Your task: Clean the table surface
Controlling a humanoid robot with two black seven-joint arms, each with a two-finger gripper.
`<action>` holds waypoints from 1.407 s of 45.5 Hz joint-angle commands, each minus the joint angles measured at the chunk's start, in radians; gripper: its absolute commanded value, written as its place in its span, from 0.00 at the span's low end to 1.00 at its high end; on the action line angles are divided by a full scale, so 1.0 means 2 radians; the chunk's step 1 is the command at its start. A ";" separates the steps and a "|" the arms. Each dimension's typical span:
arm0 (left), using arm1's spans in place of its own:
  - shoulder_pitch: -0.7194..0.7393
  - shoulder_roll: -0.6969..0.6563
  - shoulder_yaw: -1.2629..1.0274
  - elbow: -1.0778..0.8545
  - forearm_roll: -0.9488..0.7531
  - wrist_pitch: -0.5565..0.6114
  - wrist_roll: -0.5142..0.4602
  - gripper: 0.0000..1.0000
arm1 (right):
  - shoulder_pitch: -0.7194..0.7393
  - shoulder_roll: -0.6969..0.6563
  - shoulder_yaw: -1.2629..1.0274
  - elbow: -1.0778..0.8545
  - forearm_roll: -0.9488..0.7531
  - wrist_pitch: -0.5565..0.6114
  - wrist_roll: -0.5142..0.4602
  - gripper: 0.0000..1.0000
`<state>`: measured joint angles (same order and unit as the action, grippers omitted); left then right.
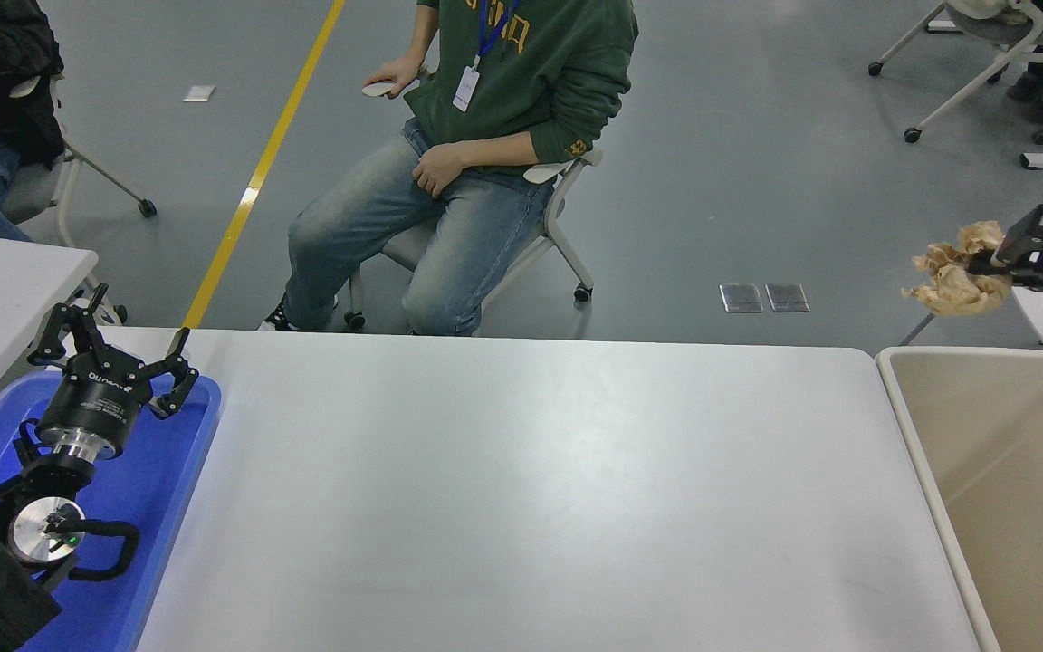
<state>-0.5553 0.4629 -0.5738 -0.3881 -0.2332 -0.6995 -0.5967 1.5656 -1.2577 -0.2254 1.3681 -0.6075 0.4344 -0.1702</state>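
The white table point(521, 489) fills the lower centre. At its three o'clock stands a beige bin point(1010, 489). The right gripper point(997, 264) reaches in slanting down above it, clamping crumpled brown paper point(952, 276). At nine o'clock, the left gripper point(114, 349) rests spread over a blue tray point(150, 507).
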 commanded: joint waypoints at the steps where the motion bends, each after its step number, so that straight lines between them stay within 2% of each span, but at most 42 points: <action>1: 0.000 0.000 0.000 0.000 0.000 0.000 0.000 1.00 | -0.027 0.000 -0.002 -0.056 -0.031 -0.007 0.000 0.00; 13: 0.000 0.000 0.000 0.000 0.000 0.000 0.000 1.00 | -0.103 0.021 -0.002 -0.149 -0.044 -0.045 0.001 0.00; 30: 0.000 0.000 0.000 0.000 0.000 0.000 0.000 1.00 | -0.204 0.101 -0.001 -0.261 -0.041 -0.125 0.002 0.00; 36: 0.000 0.000 0.001 0.000 0.000 0.000 0.000 1.00 | -0.239 0.143 0.002 -0.312 -0.035 -0.155 0.002 0.00; 45: 0.000 0.000 0.000 0.000 0.000 0.000 0.000 1.00 | -0.298 0.243 0.010 -0.432 -0.032 -0.190 0.005 0.00; 58: 0.000 0.000 0.000 0.000 0.000 0.000 0.000 1.00 | -0.359 0.377 0.007 -0.624 0.012 -0.196 0.007 0.00; 64: 0.000 0.000 0.001 0.000 0.000 0.000 0.000 1.00 | -0.379 0.416 0.009 -0.663 0.023 -0.199 0.007 0.00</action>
<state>-0.5554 0.4633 -0.5730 -0.3881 -0.2332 -0.6995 -0.5968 0.8967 -0.6049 -0.2102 0.2642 -0.6154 0.0567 -0.1579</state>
